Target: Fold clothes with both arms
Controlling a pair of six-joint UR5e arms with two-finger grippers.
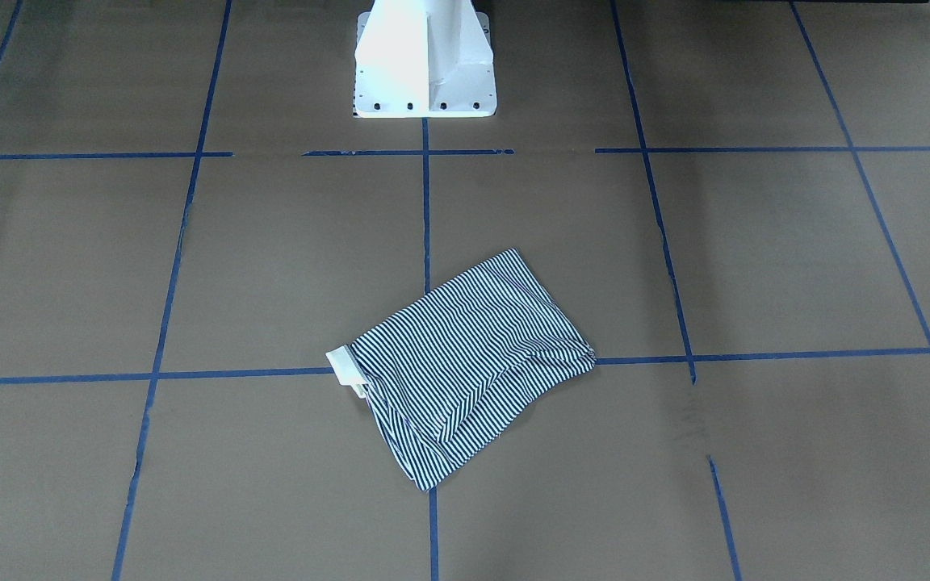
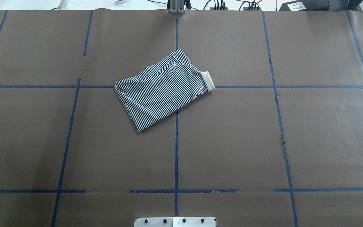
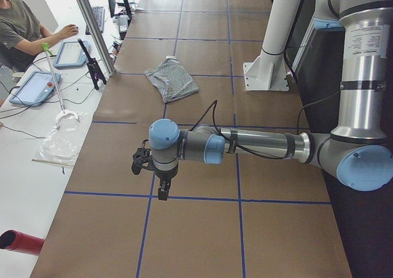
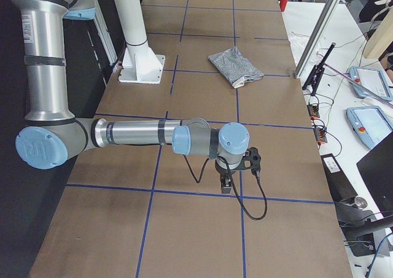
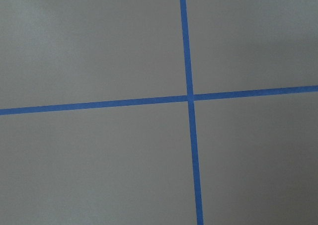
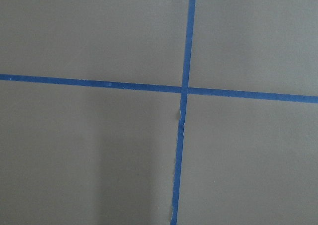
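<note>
Nearest the left-end camera: left arm (image 3: 258, 144), silver-grey with light blue joint caps, stretched level over the brown desk (image 2: 232, 142). Black left hand (image 3: 163, 195) at its tip, pointing down above a line of blue tape (image 3: 264, 200). Fully open.

Nearest the right-end camera: right arm (image 4: 135, 132), likewise level over the desk, with a black cable looping below its wrist. Right hand (image 4: 226, 189) pointing down above the desk, close to another tape line. Cannot tell whether open or closed here.

Both wrist views filled with plain brown desk surface and one crossing of blue tape, seen from above.

Between the two arms, well apart from both hands: striped polo shirt (image 2: 159, 91), thin navy-and-white stripes, folded into a compact rectangle. Lying flat on the desk, turned at a slant. Placed across the centre tape line, in the half of the desk far from the white pedestal (image 1: 425, 56), a little toward the robot's left. Cream collar (image 2: 209, 81) poking out of the end toward the robot's right, lying over the crosswise tape line.

Beside the desk in the left-end view: seated person (image 3: 21, 26) at a white side table, with two tablet-like pendants (image 3: 34, 86) in front.
</note>
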